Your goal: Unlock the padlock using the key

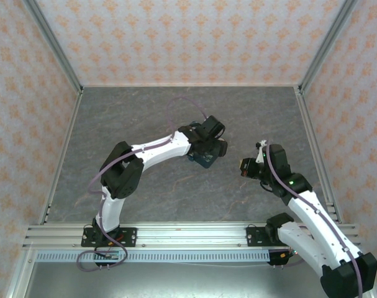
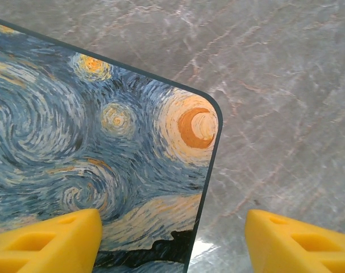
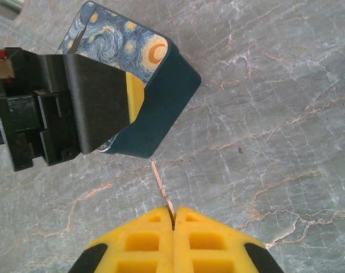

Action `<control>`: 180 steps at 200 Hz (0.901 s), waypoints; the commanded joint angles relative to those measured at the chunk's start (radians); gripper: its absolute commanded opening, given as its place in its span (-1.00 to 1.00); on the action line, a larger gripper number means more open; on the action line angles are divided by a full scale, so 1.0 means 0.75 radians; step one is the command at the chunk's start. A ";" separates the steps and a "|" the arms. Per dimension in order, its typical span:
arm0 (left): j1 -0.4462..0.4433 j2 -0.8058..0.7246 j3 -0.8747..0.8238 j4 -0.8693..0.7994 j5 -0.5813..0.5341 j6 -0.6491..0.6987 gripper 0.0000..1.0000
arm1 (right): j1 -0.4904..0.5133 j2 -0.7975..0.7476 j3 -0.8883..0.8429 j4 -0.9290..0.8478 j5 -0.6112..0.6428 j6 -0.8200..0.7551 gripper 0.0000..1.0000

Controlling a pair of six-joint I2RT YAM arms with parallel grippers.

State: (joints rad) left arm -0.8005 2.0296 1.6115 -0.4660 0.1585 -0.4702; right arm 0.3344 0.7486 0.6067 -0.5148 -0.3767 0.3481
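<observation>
Right wrist view, near to far:
- Bottom centre: right gripper (image 3: 173, 219) pinched tight on key (image 3: 161, 185); thin blade sticks up-left toward box (image 3: 161, 96).
- Upper left: box on table (image 3: 274, 114).
- Left wrist view: left gripper (image 2: 173, 222) spread wide over box corner, clamping nothing.

Risks:
- Key held at its very end; likely twists or slips on contact.
- Box unclamped; push may slide it.

Unclear:
- Padlock not surely made out. Silvery glint (image 3: 106, 149) at box's lower edge may be it.
- Keyhole hidden.
</observation>
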 commanded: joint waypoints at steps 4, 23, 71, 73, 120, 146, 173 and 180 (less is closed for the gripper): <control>-0.014 -0.021 -0.018 -0.015 0.101 -0.004 0.36 | -0.023 -0.011 -0.027 0.084 -0.094 0.020 -1.00; -0.008 -0.114 -0.057 0.017 0.088 0.019 0.39 | -0.023 -0.006 -0.036 0.129 -0.142 0.018 -1.00; 0.039 -0.452 -0.358 0.203 -0.011 0.046 0.48 | -0.023 0.082 -0.074 0.349 -0.319 0.073 -1.00; 0.042 -0.468 -0.377 0.215 -0.015 0.046 0.49 | -0.023 0.088 -0.076 0.363 -0.328 0.078 -1.00; 0.128 -0.715 -0.821 0.519 -0.028 -0.045 0.65 | -0.019 0.270 -0.073 0.607 -0.428 0.154 -1.00; 0.207 -0.760 -1.056 0.768 0.064 -0.155 0.65 | -0.003 0.398 -0.038 0.700 -0.441 0.187 -1.00; 0.267 -0.757 -1.229 1.037 0.159 -0.189 0.65 | 0.024 0.536 0.004 0.786 -0.445 0.218 -1.00; 0.281 -0.745 -1.260 1.104 0.187 -0.185 0.65 | 0.030 0.568 0.019 0.804 -0.443 0.224 -1.00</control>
State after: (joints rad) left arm -0.6174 1.4769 0.7303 0.0895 0.2192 -0.5694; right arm 0.3386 1.1194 0.5671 -0.0273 -0.6865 0.4847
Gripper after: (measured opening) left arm 0.825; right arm 0.056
